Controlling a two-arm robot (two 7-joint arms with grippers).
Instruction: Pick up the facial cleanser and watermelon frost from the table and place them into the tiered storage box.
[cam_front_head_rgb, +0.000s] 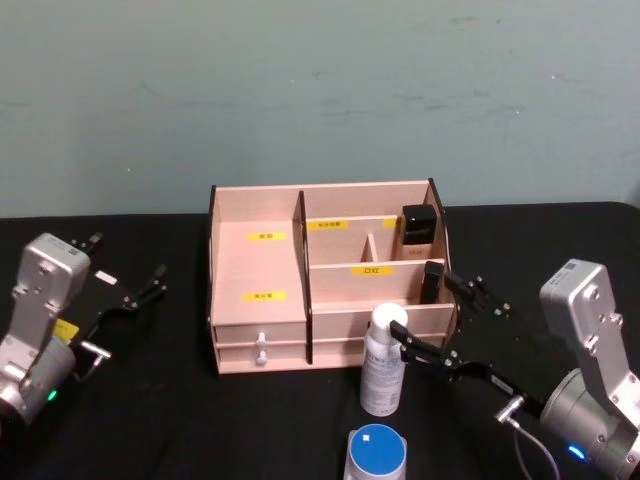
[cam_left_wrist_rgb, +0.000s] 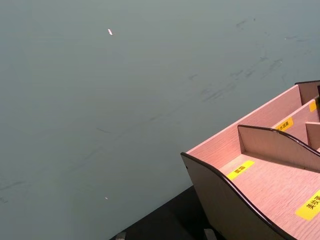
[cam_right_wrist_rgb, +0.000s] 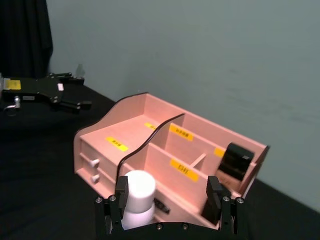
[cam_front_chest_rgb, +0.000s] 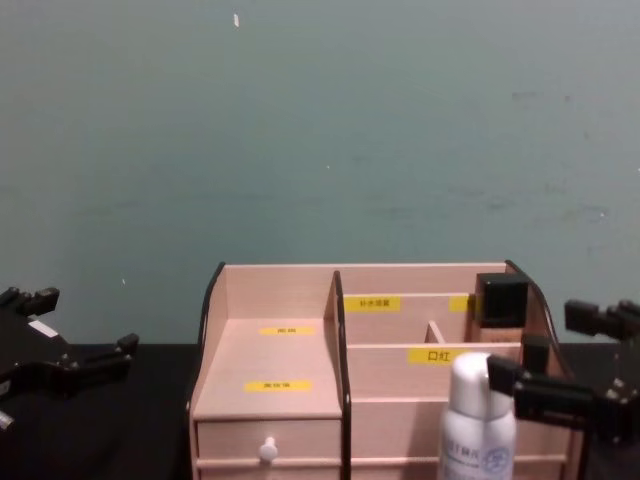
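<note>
Right claw (cam_right_wrist_rgb: 167, 197): fingers wide apart, positioned at the near right corner of the tiered storage box (cam_front_head_rgb: 255, 265).

A white bottle (cam_front_head_rgb: 383, 365) with a white cap stands upright on the black counter (cam_front_head_rgb: 150, 400), just in front of the box's right half. It sits just ahead of my right fingertips, just beside one of them; I cannot confirm contact.

A blue-topped container (cam_front_head_rgb: 377, 452) stands on the near side of the bottle, close to it.

A black box (cam_front_head_rgb: 418, 225) sits in the far right compartment.

Left claw (cam_front_head_rgb: 130, 257): at the left, fingers apart, gripping nothing, well apart from the box.
</note>
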